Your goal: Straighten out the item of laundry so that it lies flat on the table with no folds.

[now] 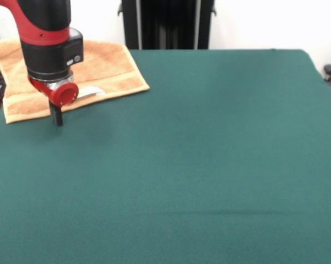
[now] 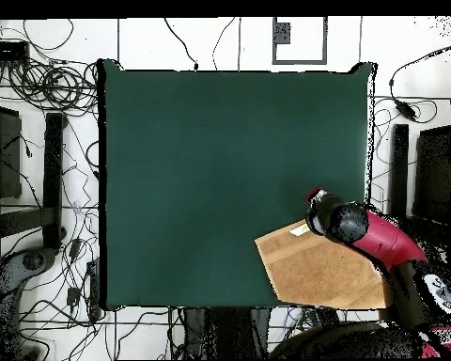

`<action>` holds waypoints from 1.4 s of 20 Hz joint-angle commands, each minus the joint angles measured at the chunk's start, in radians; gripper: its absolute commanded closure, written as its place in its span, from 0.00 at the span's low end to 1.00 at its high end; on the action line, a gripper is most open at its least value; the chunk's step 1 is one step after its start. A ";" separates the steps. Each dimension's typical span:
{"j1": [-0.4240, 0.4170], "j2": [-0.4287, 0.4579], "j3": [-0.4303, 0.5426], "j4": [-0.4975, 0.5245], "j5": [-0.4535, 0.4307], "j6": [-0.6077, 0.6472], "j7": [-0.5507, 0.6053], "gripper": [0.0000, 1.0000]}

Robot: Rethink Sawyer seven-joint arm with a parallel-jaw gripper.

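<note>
The table (image 1: 209, 165) lies open throughout; only the towel (image 1: 110, 69) occupies one corner beside the pedestal

orange-tan towel (image 1: 99, 69) with banded border, white label (image 1: 88, 92); plain dark green table (image 1: 209, 165); red-black arm (image 1: 47, 38)

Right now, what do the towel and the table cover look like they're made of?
Towel: looks like terry cotton, orange-tan with a fuzzy matte nap and flatter woven bands near its edge. Table cover: plain dark green cloth, maybe felt-like; matte and smooth with no visible weave.

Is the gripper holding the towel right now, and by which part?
No. The gripper sits at the towel's near edge, but isn't gripping it.
</note>
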 commanded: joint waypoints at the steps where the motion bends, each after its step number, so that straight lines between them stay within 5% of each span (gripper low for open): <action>1: 0.045 0.061 0.094 0.074 -0.039 -0.073 0.059 1.00; 5: 0.047 0.058 0.091 0.073 -0.035 -0.046 0.054 1.00; 6: 0.049 0.057 0.088 0.072 -0.035 -0.042 0.053 0.00; 20: 0.065 0.052 0.074 0.056 -0.027 -0.008 0.055 0.00; 28: 0.177 0.037 -0.046 -0.099 0.017 0.472 0.046 0.00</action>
